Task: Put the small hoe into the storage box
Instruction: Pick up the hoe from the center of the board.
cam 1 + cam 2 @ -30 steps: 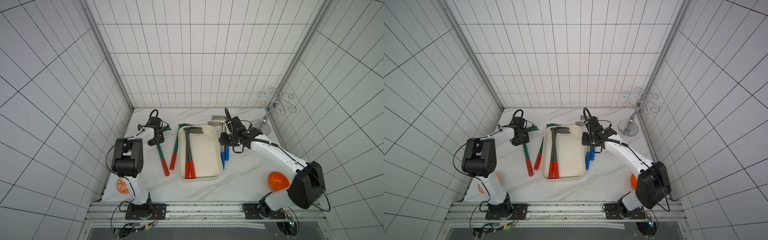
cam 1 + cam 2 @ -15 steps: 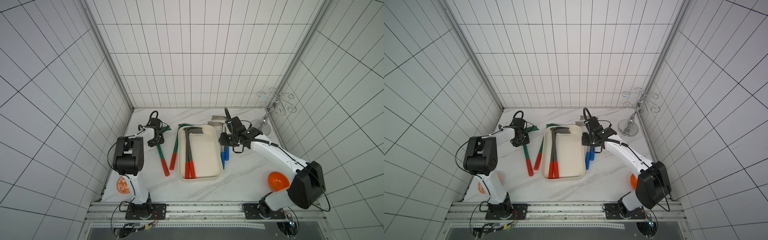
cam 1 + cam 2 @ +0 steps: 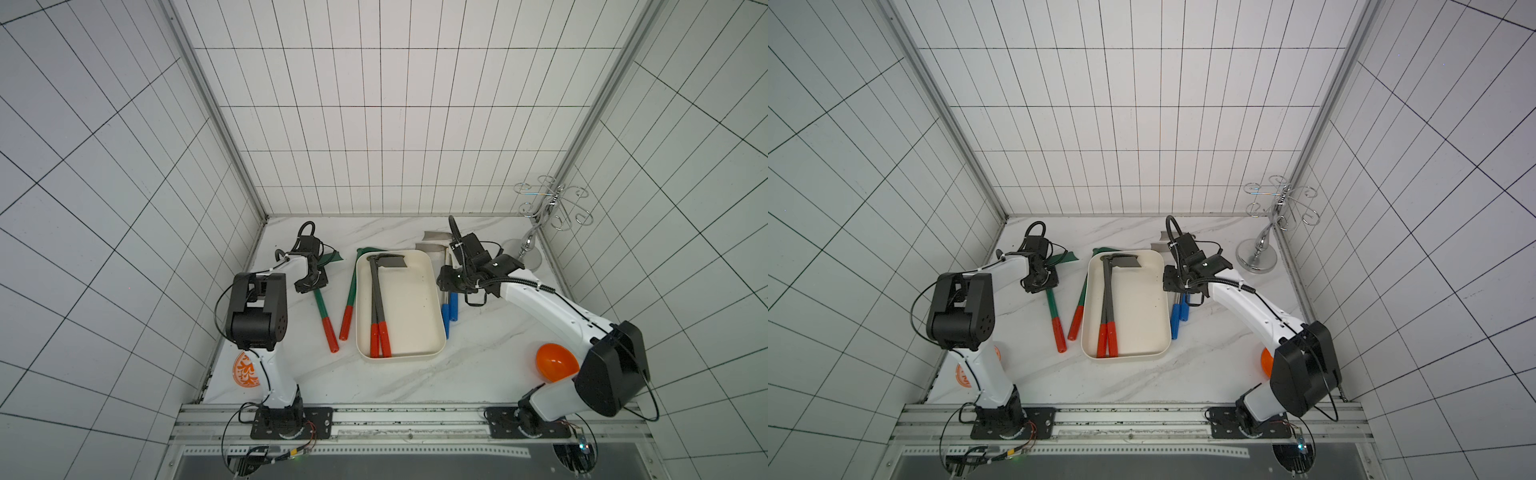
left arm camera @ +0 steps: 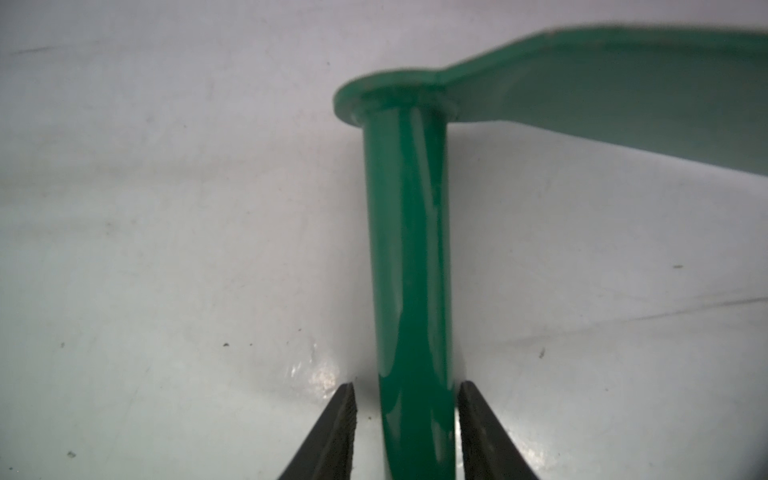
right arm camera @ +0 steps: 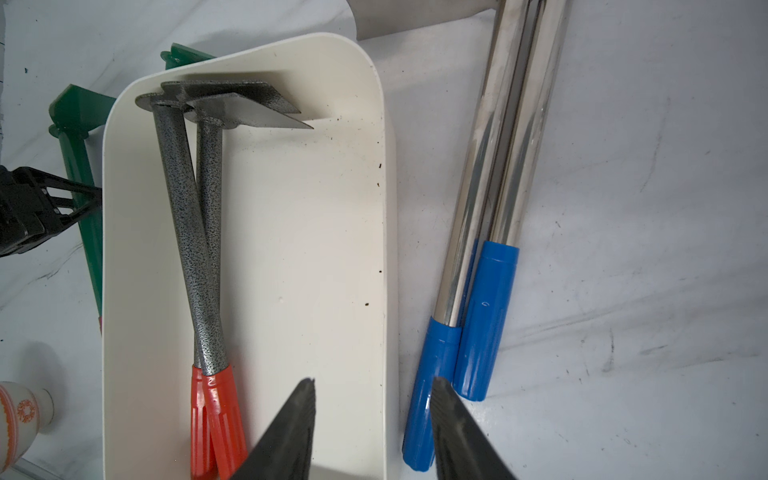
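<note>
Two green small hoes with red grips lie left of the cream storage box (image 3: pixel 415 316). My left gripper (image 3: pixel 313 286) is down over the shaft of the outer green hoe (image 3: pixel 322 309). In the left wrist view its jaws (image 4: pixel 406 384) straddle the green shaft (image 4: pixel 407 249), one finger almost touching and a slim gap at the other. Two grey hoes (image 3: pixel 376 299) with red grips lie inside the box. My right gripper (image 5: pixel 372 379) hangs open over the box's right wall (image 5: pixel 384 249), beside two chrome hoes (image 3: pixel 451 307) with blue grips.
An orange bowl (image 3: pixel 555 361) sits at the front right by the right arm's base. A chrome hook stand (image 3: pixel 530 257) stands in the back right corner. An orange-patterned cup (image 3: pixel 246 370) sits front left. Tiled walls close in three sides.
The left gripper's jaws have drawn in a little around the green hoe's shaft. Neither arm has visibly shifted, and the hoes and box lie where they were.
</note>
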Controlling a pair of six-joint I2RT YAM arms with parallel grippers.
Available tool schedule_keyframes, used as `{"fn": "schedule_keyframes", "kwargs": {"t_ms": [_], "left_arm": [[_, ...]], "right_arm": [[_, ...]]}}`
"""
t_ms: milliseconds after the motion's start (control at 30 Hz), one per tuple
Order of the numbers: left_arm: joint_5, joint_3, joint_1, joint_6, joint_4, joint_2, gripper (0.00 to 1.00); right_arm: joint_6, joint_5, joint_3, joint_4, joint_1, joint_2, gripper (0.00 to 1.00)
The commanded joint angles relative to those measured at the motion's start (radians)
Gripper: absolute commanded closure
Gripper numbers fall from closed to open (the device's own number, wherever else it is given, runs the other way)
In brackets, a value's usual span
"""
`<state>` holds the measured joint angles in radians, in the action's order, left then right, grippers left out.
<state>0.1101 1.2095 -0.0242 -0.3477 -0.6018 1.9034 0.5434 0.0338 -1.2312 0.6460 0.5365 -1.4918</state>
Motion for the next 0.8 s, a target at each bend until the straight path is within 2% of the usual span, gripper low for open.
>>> {"fn": "schedule_keyframes", "kwargs": {"t_ms": [0, 267, 767], "left_arm": [[-0.01, 0.01, 0.006, -0.005, 0.009, 0.01, 0.58], [-0.016, 0.013, 0.009, -0.005, 0.005, 0.002, 0.61], [-0.024, 0.023, 0.013, 0.001, -0.011, -0.05, 0.73]], "right_arm": [[-0.008, 0.002, 0.032, -0.002, -0.008, -0.014, 0.54], [-0.009, 0.003, 0.028, -0.005, -0.009, -0.017, 0.54], [0.0, 0.008, 0.042, -0.005, -0.008, -0.004, 0.54]]}}
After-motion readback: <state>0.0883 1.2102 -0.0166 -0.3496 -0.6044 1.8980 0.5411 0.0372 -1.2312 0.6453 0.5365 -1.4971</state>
